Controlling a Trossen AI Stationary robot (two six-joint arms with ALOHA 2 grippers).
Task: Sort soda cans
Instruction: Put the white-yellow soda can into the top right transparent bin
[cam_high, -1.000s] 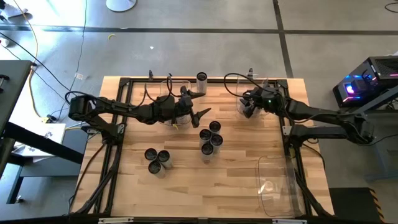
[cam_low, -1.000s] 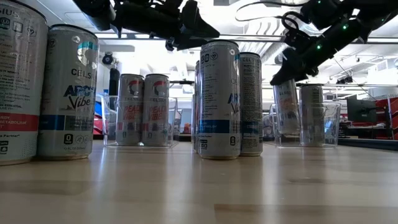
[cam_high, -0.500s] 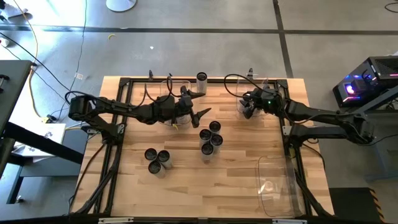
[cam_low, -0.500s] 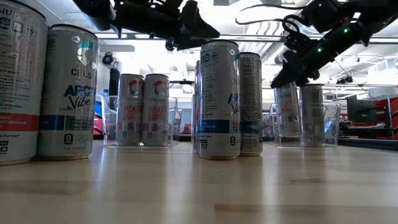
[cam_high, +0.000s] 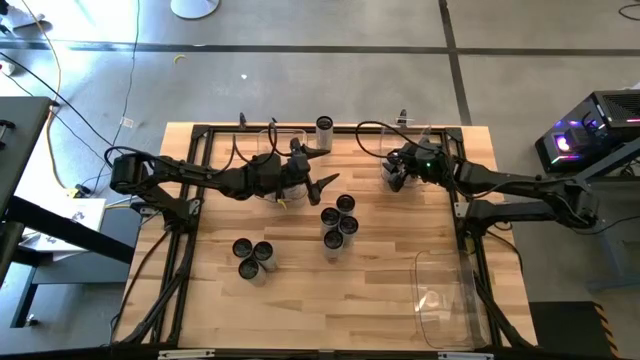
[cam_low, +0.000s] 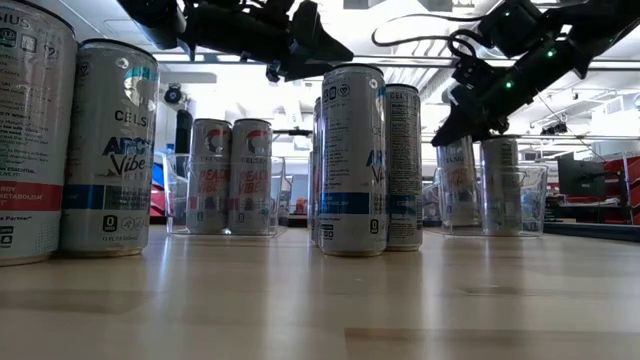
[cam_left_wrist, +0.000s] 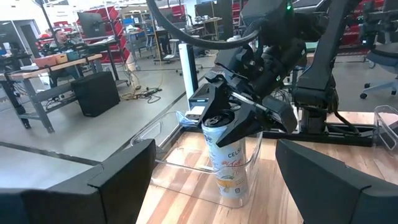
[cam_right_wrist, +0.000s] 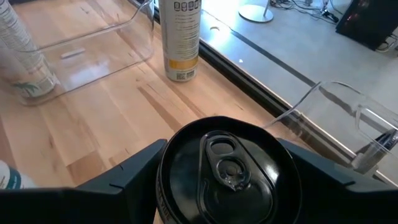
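Observation:
The soda cans are slim upright cans with dark tops. Several cans (cam_high: 338, 222) stand mid-table, three (cam_high: 253, 255) nearer the left, and one (cam_high: 324, 125) at the far edge. Two cans (cam_low: 230, 178) stand in the clear left bin (cam_high: 272, 140). My right gripper (cam_high: 392, 175) is over the far right bin (cam_low: 535, 200), closed around one soda can (cam_right_wrist: 227, 165) that stands beside another can (cam_low: 500, 180). My left gripper (cam_high: 325, 166) hangs open above the table beside the left bin, with nothing between its fingers. My right gripper has the can's upper end (cam_right_wrist: 166, 180) between its two fingers (cam_right_wrist: 124, 177), one on each side just under the dark top. It comes slanting down from the table's right side. The can stands nearly upright inside the bin (cam_low: 458, 180); its foot looks down on the bin's floor.
A large clear bin (cam_high: 445, 290) lies at the near right corner with nothing seen in it. A black frame (cam_high: 190, 200) runs along the table's left, right and far sides. Bare wood lies between the can groups and the near edge.
My right gripper has sunk a little with the can. The can was tilted and higher. It now stands lower and straighter in the far right bin.

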